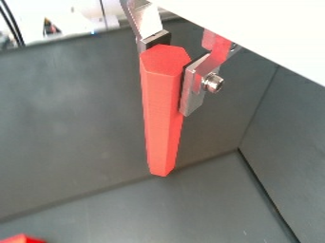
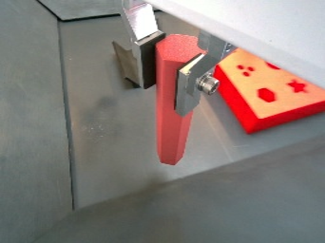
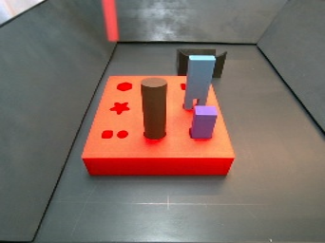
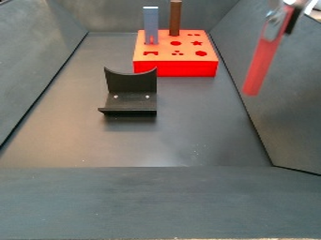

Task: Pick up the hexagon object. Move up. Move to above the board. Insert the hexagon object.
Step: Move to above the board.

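Note:
My gripper is shut on the hexagon object, a tall thin red prism. It grips the prism near its top, and the prism hangs upright, clear of the dark floor. Both show in a wrist view, gripper and prism, and in a side view, gripper and prism. In a side view only the prism's lower end shows at the top edge. The board is a flat red square with cut-out holes, also seen in other views. The prism is off to the side of the board, not above it.
On the board stand a dark brown cylinder, a light blue block and a small purple block. The fixture stands on the floor beside the board and shows behind the prism. Grey walls enclose the floor.

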